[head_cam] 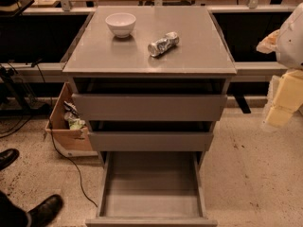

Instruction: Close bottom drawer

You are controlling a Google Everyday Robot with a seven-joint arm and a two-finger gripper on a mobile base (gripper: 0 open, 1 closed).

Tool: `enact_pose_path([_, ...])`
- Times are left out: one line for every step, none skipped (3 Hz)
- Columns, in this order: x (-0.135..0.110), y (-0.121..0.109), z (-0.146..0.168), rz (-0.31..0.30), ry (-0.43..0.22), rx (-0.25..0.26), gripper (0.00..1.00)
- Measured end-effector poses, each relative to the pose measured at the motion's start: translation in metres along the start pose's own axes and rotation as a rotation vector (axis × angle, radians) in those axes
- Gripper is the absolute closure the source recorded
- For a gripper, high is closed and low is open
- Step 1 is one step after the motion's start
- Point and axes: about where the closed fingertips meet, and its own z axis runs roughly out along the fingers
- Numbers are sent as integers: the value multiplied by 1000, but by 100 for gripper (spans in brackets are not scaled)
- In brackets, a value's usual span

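Student: Bottom drawer (151, 193): where does it stand?

Legend: Lowest of three in the cabinet (189, 56), pulled far out. Tray bare; front panel at the lower picture edge. Thin side walls run back under the middle drawer (150, 141), with the top drawer (149, 107) above that. A dark gap shows over each upper front.

Student: Room around it?

Legend: Floor (251, 164) to the right of the tray lies open. To the left, a cardboard box (64, 126) stands beside the cabinet, a cable (71, 164) trails near the tray's left wall, and black shoes (45, 209) sit at the lower left corner, apart from it.

Student: Gripper?

Legend: Gripper (279, 109) at the right edge, level with the top drawer, well apart from the cabinet. Whether spread or closed cannot be told. Bowl (120, 23) and crushed can (163, 44) rest on the cabinet top, apart.
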Motion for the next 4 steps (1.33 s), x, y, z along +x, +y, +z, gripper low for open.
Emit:
enact_pose_path([0,0,0,0,0,0,0])
enact_pose_path([8,8,26,8,-20,-10,0])
enact_pose_path([26,36,109,0,-91,-59,0])
enact_pose_path([33,54,174,-3,-141,-88,0])
